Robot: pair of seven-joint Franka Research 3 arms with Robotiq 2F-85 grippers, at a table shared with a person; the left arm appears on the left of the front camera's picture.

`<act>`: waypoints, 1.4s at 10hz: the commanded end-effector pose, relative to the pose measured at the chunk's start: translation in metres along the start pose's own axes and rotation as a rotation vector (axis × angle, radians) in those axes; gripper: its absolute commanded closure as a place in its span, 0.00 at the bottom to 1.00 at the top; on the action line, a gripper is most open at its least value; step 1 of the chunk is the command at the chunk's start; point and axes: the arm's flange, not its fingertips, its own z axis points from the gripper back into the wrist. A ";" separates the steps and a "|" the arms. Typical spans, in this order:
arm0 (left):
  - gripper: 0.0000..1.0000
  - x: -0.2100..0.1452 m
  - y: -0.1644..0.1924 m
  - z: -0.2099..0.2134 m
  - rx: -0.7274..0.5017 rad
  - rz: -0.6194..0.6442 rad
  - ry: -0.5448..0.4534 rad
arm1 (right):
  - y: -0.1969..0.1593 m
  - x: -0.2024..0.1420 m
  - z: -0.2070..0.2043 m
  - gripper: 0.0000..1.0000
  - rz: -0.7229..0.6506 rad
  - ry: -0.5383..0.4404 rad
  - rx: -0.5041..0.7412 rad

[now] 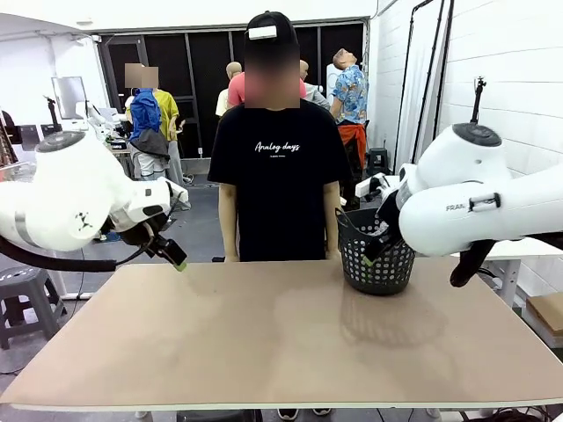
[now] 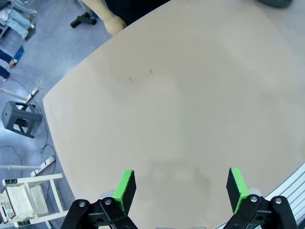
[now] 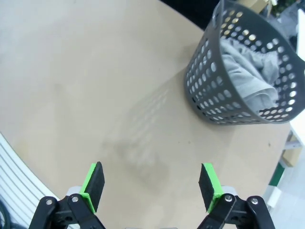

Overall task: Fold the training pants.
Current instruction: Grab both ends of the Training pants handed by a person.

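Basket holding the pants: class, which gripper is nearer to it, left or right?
Right. The right gripper hangs open near the basket, above the table. The left gripper is open over the table's far left corner, well away.

The training pants [image 3: 252, 71] lie in the basket [image 3: 202, 81], apparently far right on the table [image 3: 71, 71].

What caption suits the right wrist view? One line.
Open right claw above the table, beside a perforated basket holding crumpled grey training pants.

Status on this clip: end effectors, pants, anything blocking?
Left end effector, right end effector open, empty. Training pants bunched in basket. Person at far side.
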 end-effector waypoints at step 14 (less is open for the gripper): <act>0.00 0.034 -0.027 0.062 0.004 -0.053 -0.054 | -0.002 0.006 0.045 0.00 0.016 -0.047 -0.004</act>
